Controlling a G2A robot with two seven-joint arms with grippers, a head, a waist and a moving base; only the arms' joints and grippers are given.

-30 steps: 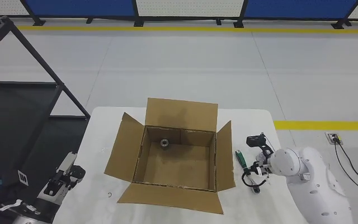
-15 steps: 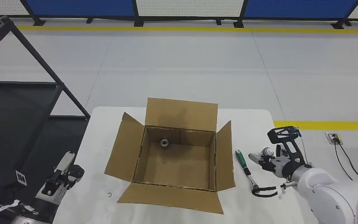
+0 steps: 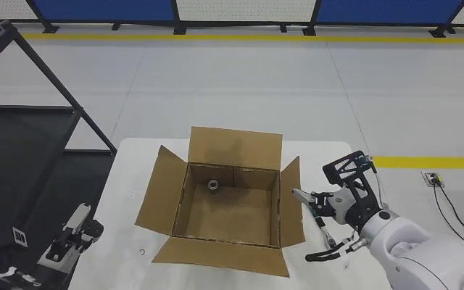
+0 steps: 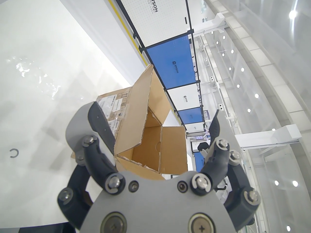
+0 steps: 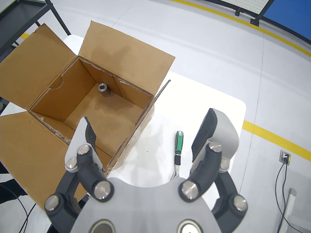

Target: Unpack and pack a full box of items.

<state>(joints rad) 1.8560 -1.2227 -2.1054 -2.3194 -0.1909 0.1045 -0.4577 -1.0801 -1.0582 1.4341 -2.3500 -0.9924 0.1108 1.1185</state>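
Right gripper (image 3: 303, 225) spread wide and empty, hung above the table (image 3: 130, 168) beside an open cardboard box (image 3: 235, 149).

Curved grey fingers with ribbed black pads (image 5: 201, 132), far apart, touching nothing, over the box's right flap and a ratchet wrench (image 5: 179, 144). Left gripper (image 4: 155, 115) likewise parted and empty, low off the table's left edge, facing the box's labelled outer wall. Box of brown corrugated board in the middle of the smooth white table, all four flaps folded outward, fluted raw edges, half-moon notch in one flap. Inside, on the floor against the far wall, one small steel cylinder (image 5: 103, 87) with a bored centre. Wrench flat on the table just beside the right flap: green-and-black moulded handle, bright metal shank. Thin dark C-shaped clip (image 4: 14, 153) on the table near the front-left flap, apart from the box.
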